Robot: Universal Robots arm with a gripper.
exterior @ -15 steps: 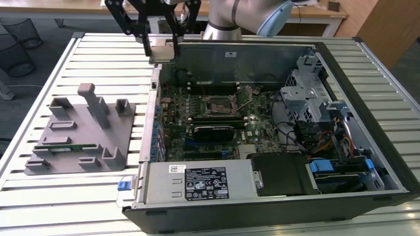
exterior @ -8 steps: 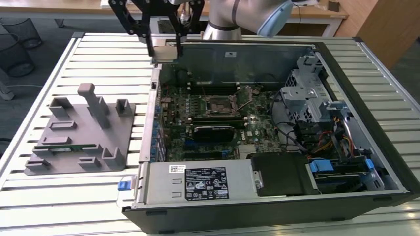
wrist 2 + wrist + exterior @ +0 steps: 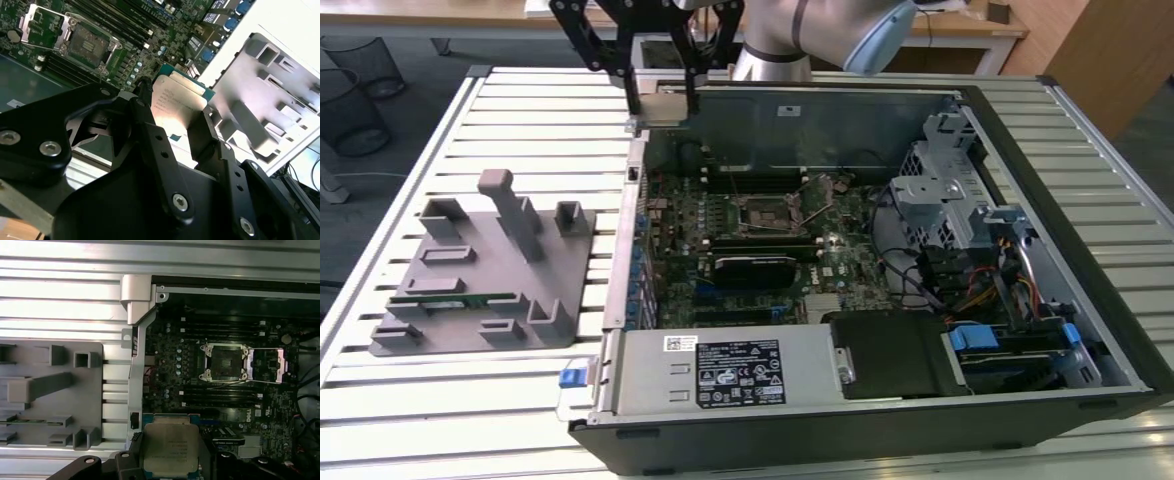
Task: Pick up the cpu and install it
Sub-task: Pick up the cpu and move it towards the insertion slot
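I see pincer (image 3: 175,111) clamped on cpu (image 3: 176,99), tiny print on top; case wall (image 3: 136,342) near, open socket (image 3: 222,362) well apart.

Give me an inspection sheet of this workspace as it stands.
Surface: pale slatted table, carrying an open computer case.
Job's things: cpu held off the table near a corner of the case; motherboard socket open, apparently empty.
Clutter: grey fixture block beside the case, green memory stick lying in it.
Grippers: pincer shut on the cpu's edges.
Cables: wire bundles inside the case, at the exterior view's right.
Surroundings: wire bins on the floor, wooden desk behind.
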